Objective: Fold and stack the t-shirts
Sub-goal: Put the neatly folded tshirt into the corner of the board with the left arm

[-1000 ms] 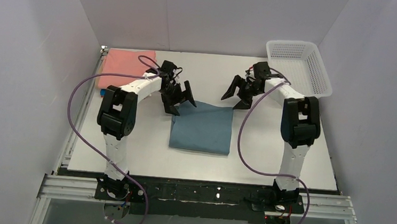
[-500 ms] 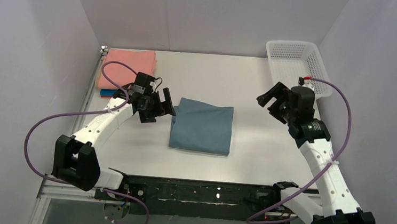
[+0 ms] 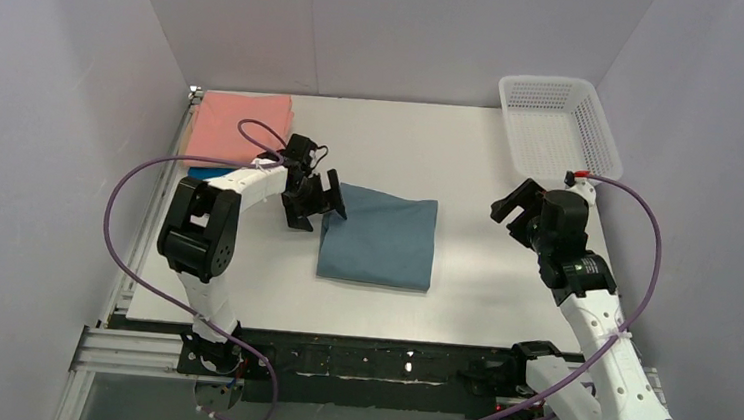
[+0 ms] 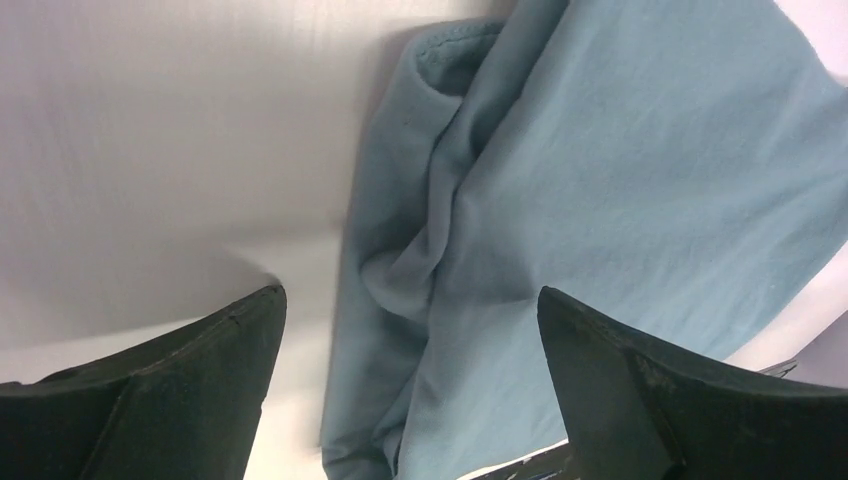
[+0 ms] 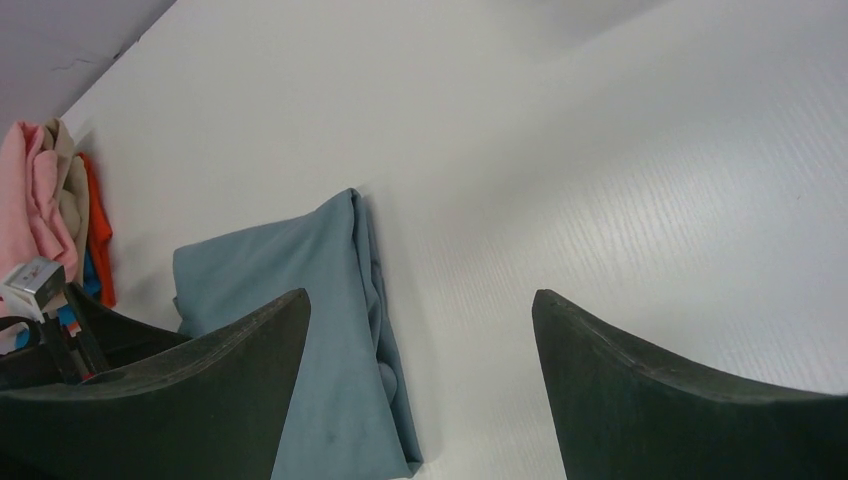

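The dusty blue-grey t-shirt point(image 3: 380, 238) lies folded into a rectangle in the middle of the table; it also shows in the left wrist view point(image 4: 560, 220) and the right wrist view point(image 5: 300, 330). My left gripper point(image 3: 316, 204) is open and empty, low over the shirt's left edge, which lies between its fingers. My right gripper point(image 3: 519, 208) is open and empty, well right of the shirt, above bare table. A folded salmon-pink shirt point(image 3: 239, 124) tops a stack at the back left, with a bright blue shirt point(image 3: 208, 172) beneath; orange point(image 5: 97, 240) shows in the stack's side.
A white mesh basket point(image 3: 559, 124) stands at the back right corner. White walls close in the table on three sides. Purple cables loop from both arms. The table's left edge point(image 3: 151, 223) runs beside the stack.
My left gripper moved right onto the blue-grey shirt's left edge, its arm swinging back in. My right gripper drew back toward the near right, away from the shirt. The shirt stays put.
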### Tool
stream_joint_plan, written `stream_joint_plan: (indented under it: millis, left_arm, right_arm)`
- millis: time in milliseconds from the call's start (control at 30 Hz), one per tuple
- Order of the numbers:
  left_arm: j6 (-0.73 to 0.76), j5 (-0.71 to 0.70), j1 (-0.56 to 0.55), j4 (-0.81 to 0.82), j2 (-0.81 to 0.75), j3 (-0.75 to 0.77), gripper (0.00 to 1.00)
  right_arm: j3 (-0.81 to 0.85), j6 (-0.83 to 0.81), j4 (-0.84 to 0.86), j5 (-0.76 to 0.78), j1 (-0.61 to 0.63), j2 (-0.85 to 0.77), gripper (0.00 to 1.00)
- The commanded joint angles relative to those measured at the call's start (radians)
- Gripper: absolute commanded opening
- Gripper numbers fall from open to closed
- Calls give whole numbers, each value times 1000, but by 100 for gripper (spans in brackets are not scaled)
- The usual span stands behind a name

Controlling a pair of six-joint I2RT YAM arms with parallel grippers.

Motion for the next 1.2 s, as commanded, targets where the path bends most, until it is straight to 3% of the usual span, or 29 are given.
stream_joint_plan:
  millis: [0,167,300,400,800,867,900,967,1167]
  left_arm:
    - [27,4,-28,-53,37,-2,98]
    - [52,-60,-94,-65,66,9,97]
    - [27,-182,-148,-141,118,64,88]
    - [-13,-188,-157,-145,166,90,80]
    - [-19,-319,-254,-209,307,185,25]
    - [-16,-328,-261,-230,329,207,5]
    - [-16,-340,-261,-248,336,221,0]
    - [5,-380,-263,-281,336,252,0]
    - [135,-690,-265,-437,291,399,0]
  right_arm:
    - [17,-36,25,5,-2,14,89]
    - [12,-37,38,-1,-4,38,88]
    - [10,-42,43,4,-4,64,88]
    - [13,-51,43,-2,-4,85,88]
    - [-34,-56,129,-23,-5,108,88]
    - [-32,-68,132,-29,-7,120,87]
    - [-31,-74,131,-30,-7,125,87]
    - [-27,-83,130,-36,-8,138,87]
    - [-24,-97,148,-56,-13,167,87]
